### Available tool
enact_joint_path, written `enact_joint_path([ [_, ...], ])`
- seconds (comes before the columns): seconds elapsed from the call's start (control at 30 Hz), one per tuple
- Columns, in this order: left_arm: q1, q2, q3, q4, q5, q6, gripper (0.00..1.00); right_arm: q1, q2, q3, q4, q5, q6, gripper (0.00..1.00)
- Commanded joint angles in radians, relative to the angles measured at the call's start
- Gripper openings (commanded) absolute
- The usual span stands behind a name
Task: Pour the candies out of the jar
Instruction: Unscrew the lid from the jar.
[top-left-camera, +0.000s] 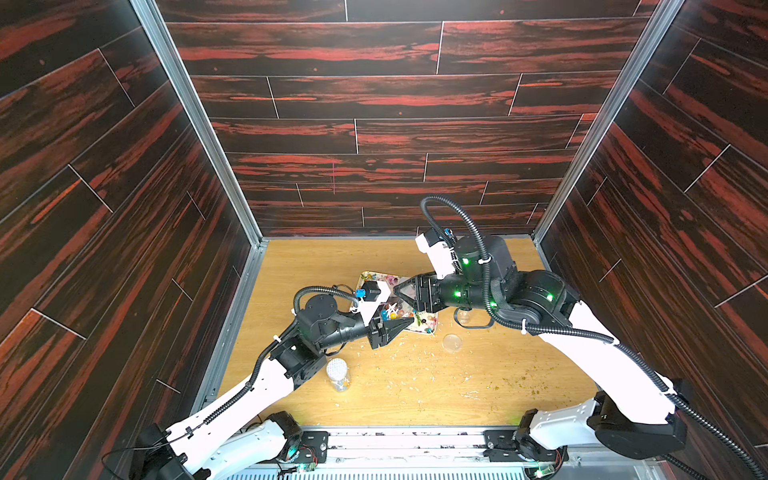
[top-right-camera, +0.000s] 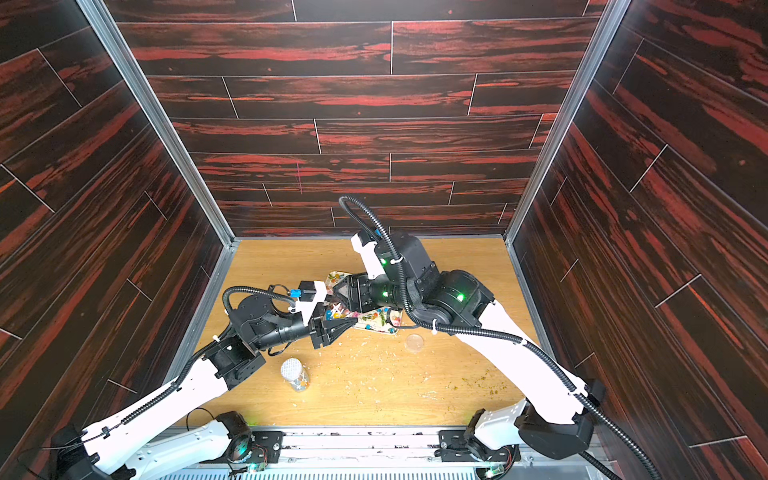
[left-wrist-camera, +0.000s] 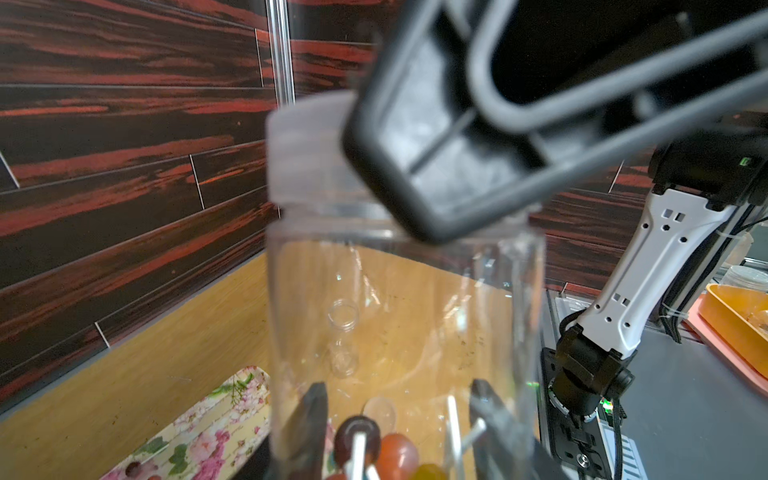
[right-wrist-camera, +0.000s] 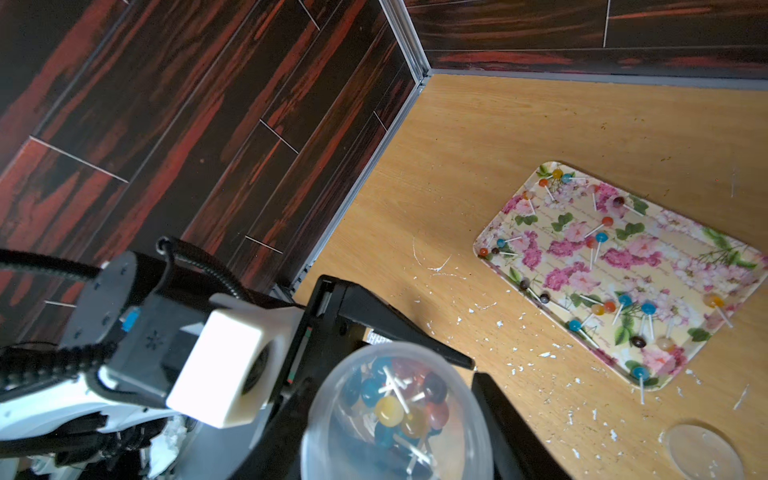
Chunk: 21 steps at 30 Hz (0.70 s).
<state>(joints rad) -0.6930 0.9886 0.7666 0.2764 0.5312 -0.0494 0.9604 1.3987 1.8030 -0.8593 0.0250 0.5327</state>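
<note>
A clear jar (left-wrist-camera: 399, 311) stands upright with my left gripper (left-wrist-camera: 401, 432) shut on its lower body. Its candies (right-wrist-camera: 405, 399), small lollipops on pale sticks, lie at the bottom and show through the translucent lid (right-wrist-camera: 332, 419). My right gripper (right-wrist-camera: 399, 419) comes from above, and its fingers (left-wrist-camera: 436, 158) press on either side of that lid. In both top views the two grippers (top-left-camera: 399, 318) (top-right-camera: 338, 297) meet over the near part of the flowered tray (right-wrist-camera: 478, 245). More candies (right-wrist-camera: 600, 237) lie scattered on the tray.
A loose clear lid (top-left-camera: 452, 343) lies on the wooden table right of the tray. A second jar with a white lid (top-left-camera: 337, 372) stands near the left arm. An empty jar (top-left-camera: 463, 316) sits under the right arm. Pale and greenish crumbs (top-left-camera: 511, 386) litter the front.
</note>
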Motion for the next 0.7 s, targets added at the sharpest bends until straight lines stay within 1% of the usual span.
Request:
enact_joint_path([
  [0.0, 0.003, -0.018, -0.004, 0.049, 0.005, 0.002, 0.45, 0.007, -0.033, -0.034, 0.022, 0.005, -0.039, 0.5],
  [0.2, 0.002, -0.021, -0.004, 0.053, 0.007, -0.004, 0.44, 0.008, -0.08, -0.096, 0.127, -0.032, -0.178, 0.46],
  [0.37, 0.003, -0.024, -0.007, 0.053, 0.01, -0.006, 0.45, 0.003, -0.11, -0.114, 0.183, -0.08, -0.35, 0.48],
  [0.43, 0.003, -0.024, -0.006, 0.053, 0.013, -0.008, 0.45, -0.01, -0.115, -0.116, 0.195, -0.126, -0.406, 0.48],
  [0.53, 0.003, -0.024, -0.006, 0.056, 0.014, -0.012, 0.45, -0.052, -0.11, -0.115, 0.201, -0.177, -0.446, 0.48],
  [0.67, 0.003, -0.028, -0.009, 0.066, 0.016, -0.019, 0.45, -0.11, -0.108, -0.133, 0.229, -0.246, -0.453, 0.48],
])
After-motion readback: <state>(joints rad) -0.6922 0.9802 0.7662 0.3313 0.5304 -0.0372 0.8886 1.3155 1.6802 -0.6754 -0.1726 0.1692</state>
